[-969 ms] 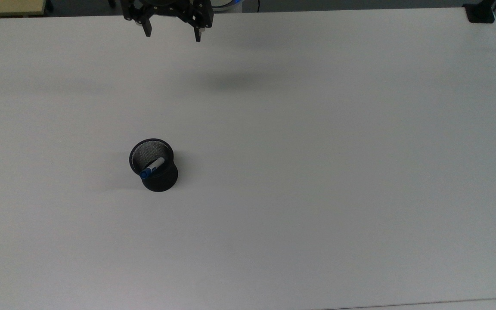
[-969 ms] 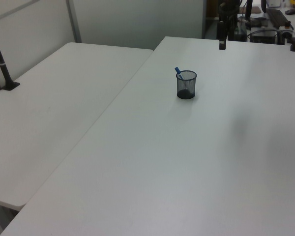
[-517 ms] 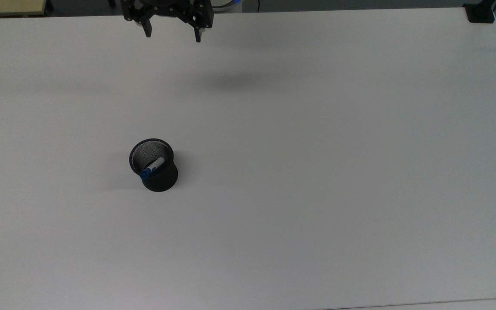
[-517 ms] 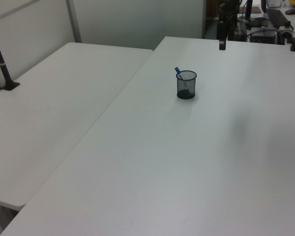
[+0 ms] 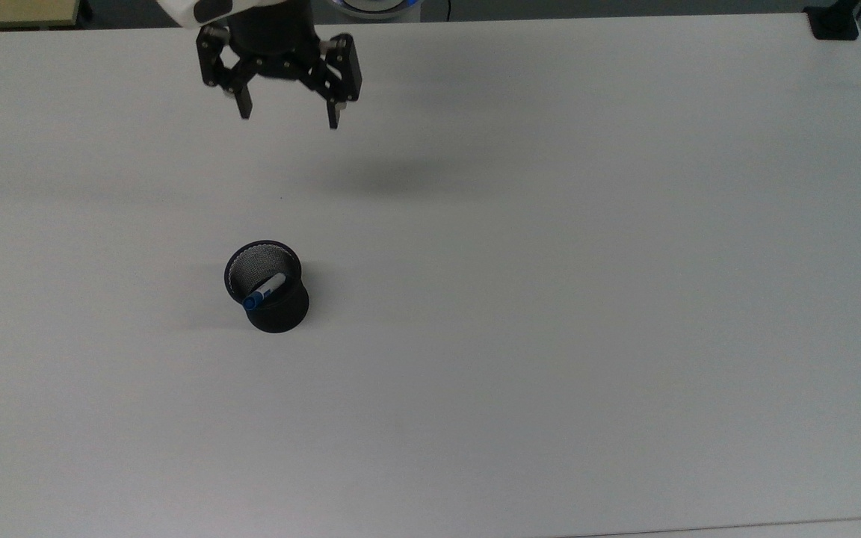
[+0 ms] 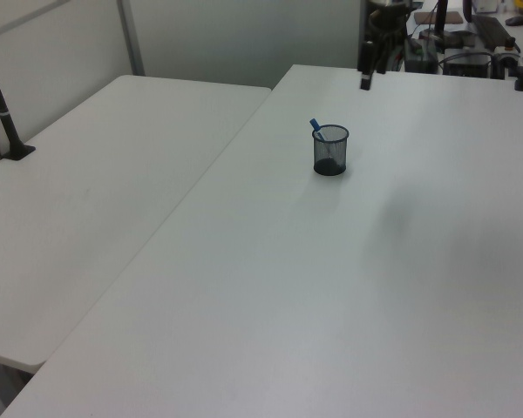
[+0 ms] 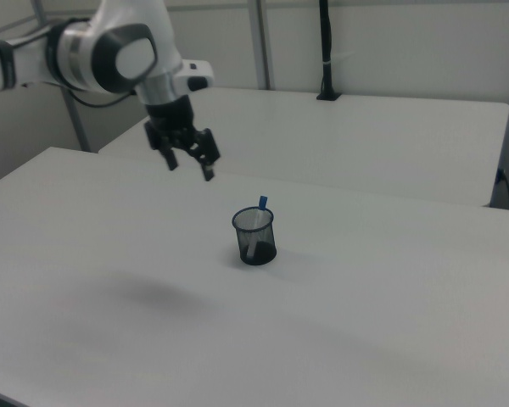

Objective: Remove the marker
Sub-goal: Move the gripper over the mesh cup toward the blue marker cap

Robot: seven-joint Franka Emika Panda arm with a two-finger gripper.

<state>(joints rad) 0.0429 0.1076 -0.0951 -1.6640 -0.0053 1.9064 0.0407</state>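
The marker [image 5: 264, 290] leans inside a black mesh cup [image 5: 273, 302] on the white table [image 5: 550, 261]; its blue cap pokes above the rim [image 6: 315, 127] [image 7: 262, 203]. The cup [image 6: 330, 152] [image 7: 254, 237] stands upright. My gripper [image 5: 287, 118] hangs open above the table, well away from the cup toward the top view's upper edge, fingers pointing down with nothing between them. In the right view the gripper [image 7: 189, 168] is up and to the left of the cup. In the left view one finger [image 6: 364, 80] shows beyond the cup.
A second white table [image 6: 96, 174] adjoins on the left view's left, with a black post [image 6: 4, 113] clamped to it. Black equipment and cables [image 6: 471, 52] sit past the far table edge. A black clamp [image 5: 834, 22] is at the top view's upper right corner.
The gripper has moved from the table's far edge toward the cup, down in the top view, still open. Cup and marker have not moved.
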